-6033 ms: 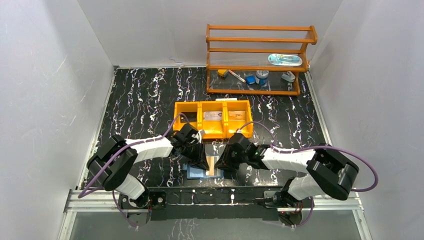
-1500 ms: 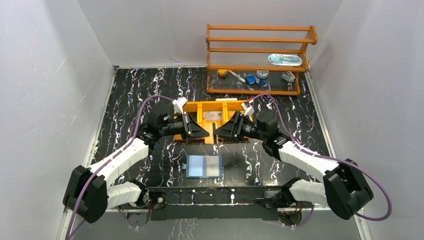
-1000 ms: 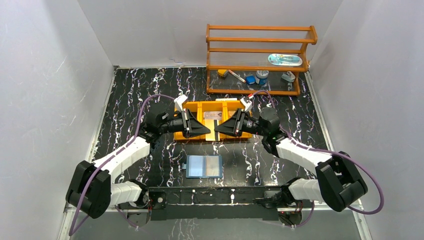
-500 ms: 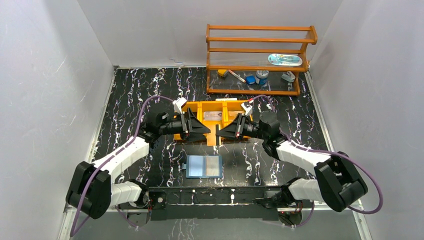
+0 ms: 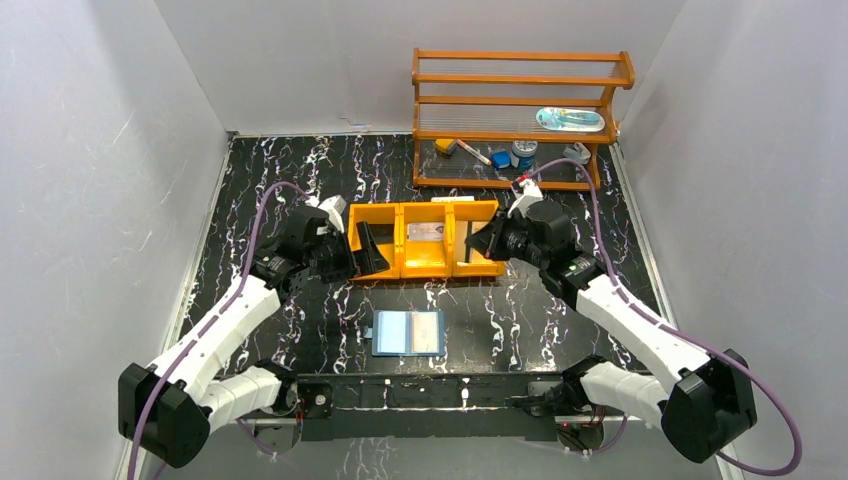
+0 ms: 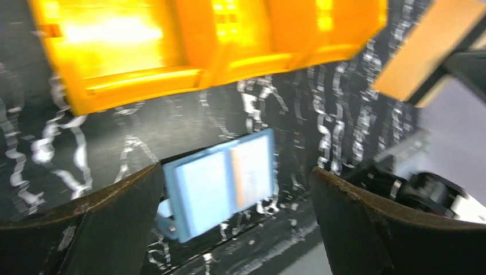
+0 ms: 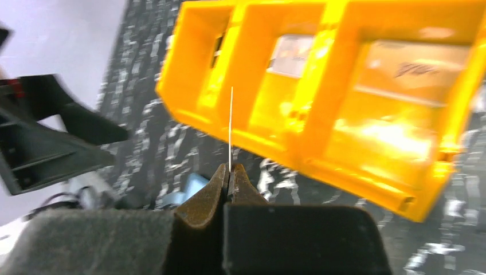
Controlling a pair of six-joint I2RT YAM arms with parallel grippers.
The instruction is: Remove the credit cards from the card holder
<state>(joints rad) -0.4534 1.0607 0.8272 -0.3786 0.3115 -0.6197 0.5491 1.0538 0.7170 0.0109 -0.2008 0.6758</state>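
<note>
The card holder [image 5: 408,333], a blue wallet, lies open on the black mat near the arm bases, and the left wrist view looks down on the same card holder [image 6: 220,183]. My right gripper [image 5: 483,240] is shut on an orange credit card [image 6: 427,48] at the tray's right compartment. In the right wrist view that credit card [image 7: 231,126] shows edge-on as a thin line rising from my right gripper [image 7: 230,169]. My left gripper [image 5: 368,250] hangs open and empty at the tray's left end, and in its own wrist view the left gripper [image 6: 236,172] holds nothing. Silvery cards [image 7: 295,54] lie in the tray.
The orange three-compartment tray [image 5: 425,266] stands mid-table between the grippers. A wooden rack [image 5: 520,100] with small items stands at the back right. White walls close in both sides.
The grippers met over the tray with the orange card between them. My left gripper then opened and let go of it. The right shut on it, and the arms drew apart.
</note>
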